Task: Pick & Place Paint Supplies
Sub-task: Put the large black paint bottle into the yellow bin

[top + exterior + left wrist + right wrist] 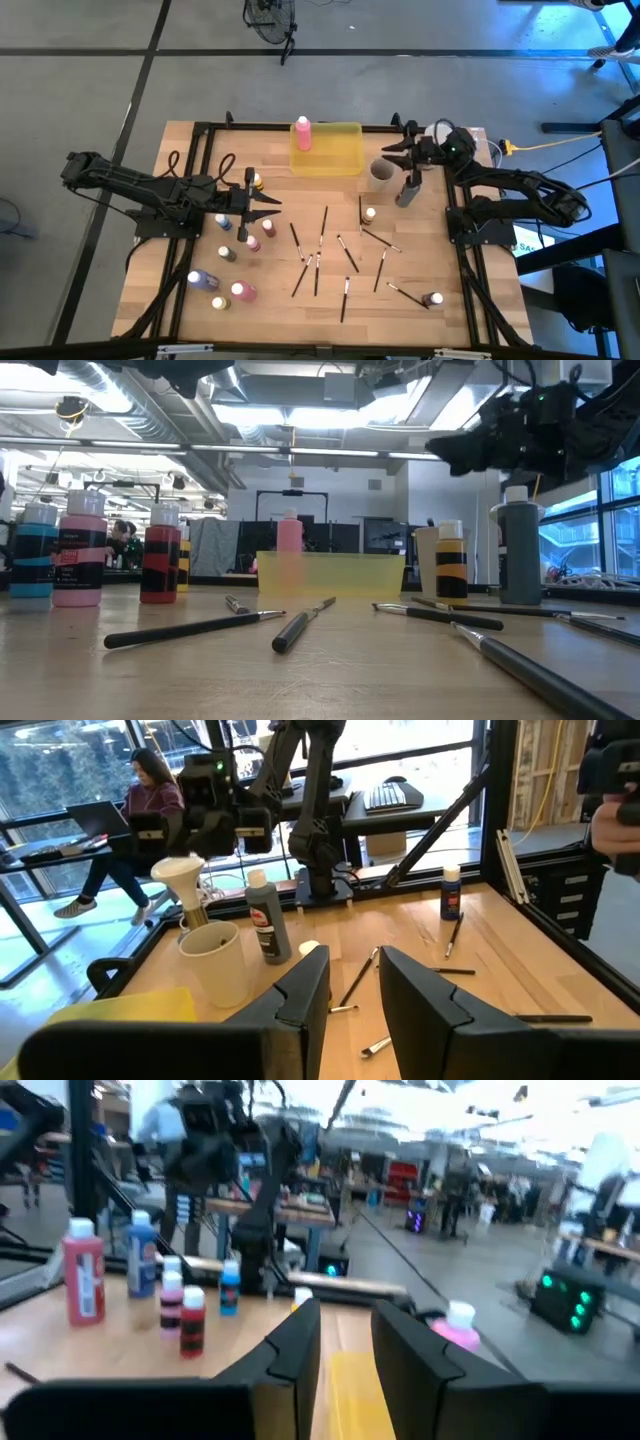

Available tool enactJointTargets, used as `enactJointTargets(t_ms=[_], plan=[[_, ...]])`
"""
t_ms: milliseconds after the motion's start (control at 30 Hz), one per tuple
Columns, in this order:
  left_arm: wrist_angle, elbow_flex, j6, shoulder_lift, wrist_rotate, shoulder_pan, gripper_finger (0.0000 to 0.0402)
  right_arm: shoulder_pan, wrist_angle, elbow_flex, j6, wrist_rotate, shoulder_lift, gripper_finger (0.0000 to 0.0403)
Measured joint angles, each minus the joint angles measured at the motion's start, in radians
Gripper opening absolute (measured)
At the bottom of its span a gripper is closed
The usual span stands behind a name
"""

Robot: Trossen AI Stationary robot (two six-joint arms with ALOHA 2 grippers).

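Pink bottle (pixel 302 133) upright in yellow tray (pixel 345 160), upper centre: placed. Remaining bottles (pixel 243 291) lower left, brushes (pixel 322 228) scattered mid-worktop. Right gripper (pixel 395 148) beside tray, left gripper (pixel 268 199) over bottles: jaws parted, empty.

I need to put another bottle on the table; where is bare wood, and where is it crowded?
Bare wood lies along the near right edge, beyond the bottle standing there, and at the far left corner behind the left claw. The middle is strewn with thin dark paintbrushes; the left side is packed with small paint bottles.
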Motion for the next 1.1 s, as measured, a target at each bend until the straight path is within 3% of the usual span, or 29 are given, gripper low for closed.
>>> enactJointTargets(t_ms=[333,633,767,933,1100], plan=[[0.000,0.000,0.026,0.000,-0.001,0.000,0.0086,0.003,-0.035,0.029,0.184,-0.172,-0.117,0.0108],[-0.001,0.000,0.026,0.000,-0.003,0.000,0.0086,0.008,-0.255,0.078,0.273,-0.223,-0.236,0.0194],[-0.002,0.000,0.016,0.000,-0.003,0.000,0.0086,0.008,-0.415,0.116,0.270,-0.260,-0.324,0.0216],[-0.027,0.000,0.001,0.000,-0.003,0.000,0.0086,0.008,-0.710,0.203,0.200,-0.268,-0.483,0.0208],[-0.031,0.000,0.000,0.000,-0.003,0.000,0.0086,0.009,-1.205,0.350,0.096,-0.107,-0.621,0.0198]])
